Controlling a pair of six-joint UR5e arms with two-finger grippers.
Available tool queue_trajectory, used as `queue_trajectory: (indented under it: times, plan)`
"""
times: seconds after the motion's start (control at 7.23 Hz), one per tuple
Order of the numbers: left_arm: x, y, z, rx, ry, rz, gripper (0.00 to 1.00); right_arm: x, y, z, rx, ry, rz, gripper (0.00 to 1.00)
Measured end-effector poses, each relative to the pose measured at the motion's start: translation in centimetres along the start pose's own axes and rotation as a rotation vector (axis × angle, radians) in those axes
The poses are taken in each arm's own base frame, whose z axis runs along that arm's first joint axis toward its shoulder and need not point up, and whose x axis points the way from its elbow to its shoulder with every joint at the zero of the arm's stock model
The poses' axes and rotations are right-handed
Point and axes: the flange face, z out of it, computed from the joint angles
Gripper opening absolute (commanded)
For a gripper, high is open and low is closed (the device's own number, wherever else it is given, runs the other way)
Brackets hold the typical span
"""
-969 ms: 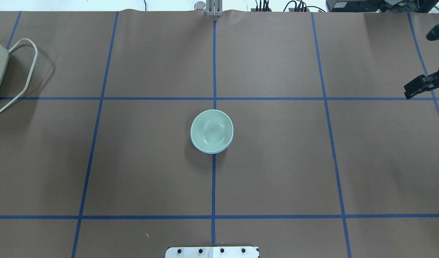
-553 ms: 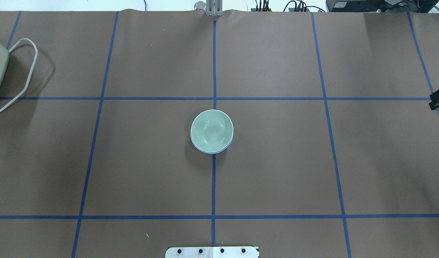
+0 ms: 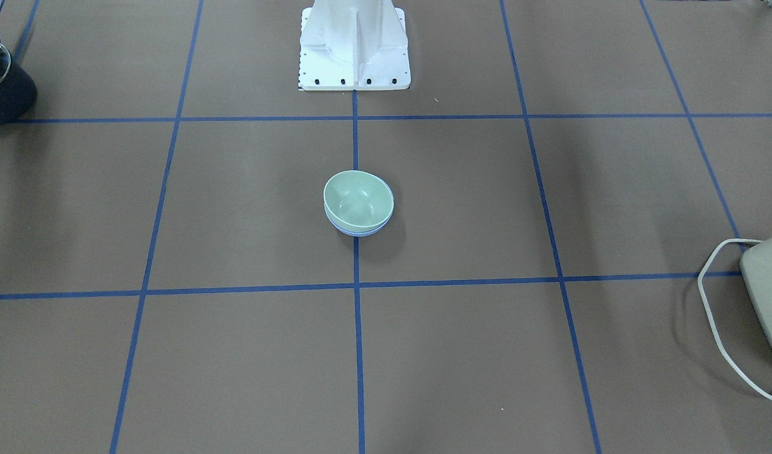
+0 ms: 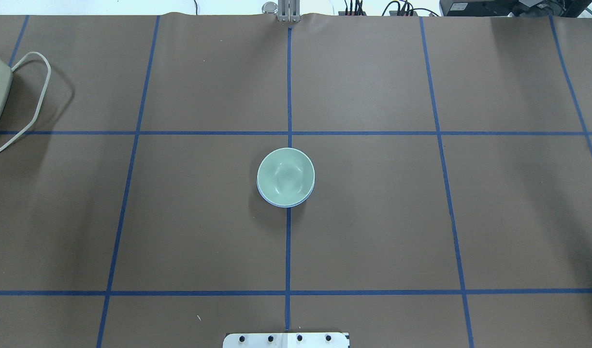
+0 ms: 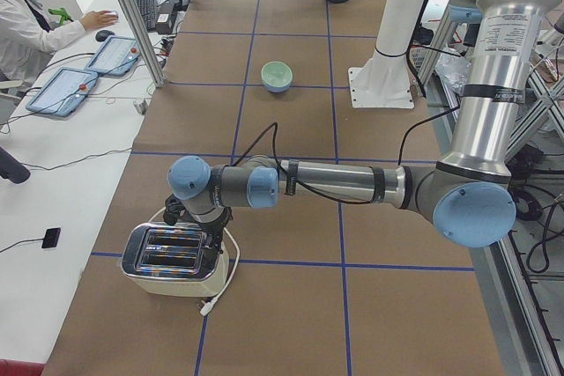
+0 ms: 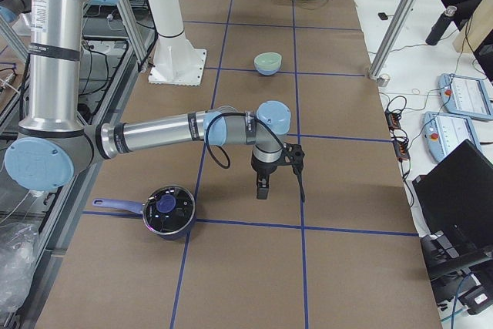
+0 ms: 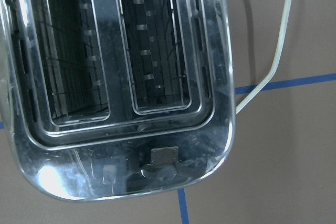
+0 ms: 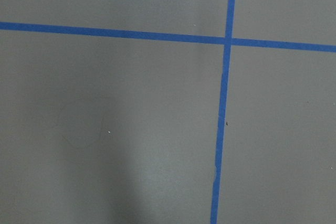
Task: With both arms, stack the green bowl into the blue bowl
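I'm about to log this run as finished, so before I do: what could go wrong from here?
1. The green bowl sits slightly off-centre in the blue bowl; a knock might tip it.
2. The left arm hangs just above the toaster; a low move could strike it.
3. The right gripper hangs near the pot.

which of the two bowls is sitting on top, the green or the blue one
The pale mint-green plastic bowl is on top. It is nested inside the periwinkle-blue plastic bowl, of which only a thin edge shows beneath it.
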Motion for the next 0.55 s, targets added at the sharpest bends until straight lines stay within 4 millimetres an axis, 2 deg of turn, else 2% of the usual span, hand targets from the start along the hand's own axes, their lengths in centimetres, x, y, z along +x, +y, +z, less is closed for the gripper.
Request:
queue_trajectory:
  times: [0.28,0.55]
  plan:
    - [-0.07,0.14,0.14,-0.002,0.001,-0.005,0.99,2.03,0.89,0.08,-0.001,-0.01,0.035,1.0]
    - [-0.03,0.15,0.12,-0.001,0.002,-0.008,0.99,2.19,0.96,-0.07,0.002,-0.012,0.039,1.0]
